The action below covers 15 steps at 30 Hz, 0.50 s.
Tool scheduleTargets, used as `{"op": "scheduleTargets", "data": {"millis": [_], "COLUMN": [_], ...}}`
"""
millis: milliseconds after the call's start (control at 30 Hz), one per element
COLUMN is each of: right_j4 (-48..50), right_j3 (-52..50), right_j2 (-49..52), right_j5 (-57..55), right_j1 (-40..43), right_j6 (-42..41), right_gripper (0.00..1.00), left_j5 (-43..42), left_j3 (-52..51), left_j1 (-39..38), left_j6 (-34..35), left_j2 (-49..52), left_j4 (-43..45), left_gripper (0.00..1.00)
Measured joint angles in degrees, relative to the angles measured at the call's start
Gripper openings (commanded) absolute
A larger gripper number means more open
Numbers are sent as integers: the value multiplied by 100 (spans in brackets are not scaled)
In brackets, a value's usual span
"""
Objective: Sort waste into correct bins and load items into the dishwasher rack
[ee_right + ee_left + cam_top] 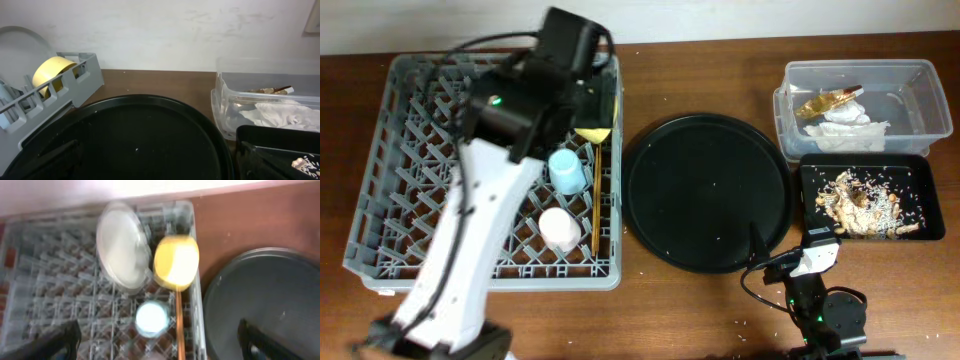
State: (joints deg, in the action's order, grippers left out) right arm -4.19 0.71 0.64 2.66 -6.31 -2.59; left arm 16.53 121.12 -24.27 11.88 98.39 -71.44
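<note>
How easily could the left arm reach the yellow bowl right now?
Probably yes, easily: the left arm hangs over the rack with jaws open, and nothing covers the yellow bowl. The plate close beside it may crowd one jaw.

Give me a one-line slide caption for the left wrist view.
Open left claw over the rack: plate on edge, yellow bowl, blue cup, chopsticks loaded; round black tray beside it.

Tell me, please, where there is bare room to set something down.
The round black tray is nearly bare, and the rack is empty on its left. Crowded: its right edge with plate, yellow bowl, blue cup, pink cup and chopsticks; the clear tub and shallow black tray hold waste.
</note>
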Motion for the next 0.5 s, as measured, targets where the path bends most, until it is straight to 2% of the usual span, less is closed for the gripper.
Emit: {"op": "scheduleTargets", "data": {"millis": [133,200,233,367,500], "right_j4": [-4,4,-4,0,0], "right_j3": [0,2,2,0,2], "right_j2": [4,4,4,4,4], "right_j5": [0,0,0,-2,0], "right_j1": [0,0,0,0,0], "right_j6": [2,2,0,2,-2], "right_gripper": [98,99,98,98,98], "left_j5": [-1189,-1528,-1663,-1908,-1976], "left_j3": [-2011,-3101,-3967,-7025,-9471], "left_j1": [1259,1742,2017,2918,3176], "left_j6": [-841,-975,-1040,-1108,-1176], "left_j2": [-1777,-2614,-3198,-5416,-7396], "left_j4": [1648,2273,2841,4645,6776], "left_gripper": [99,99,99,99,99]}}
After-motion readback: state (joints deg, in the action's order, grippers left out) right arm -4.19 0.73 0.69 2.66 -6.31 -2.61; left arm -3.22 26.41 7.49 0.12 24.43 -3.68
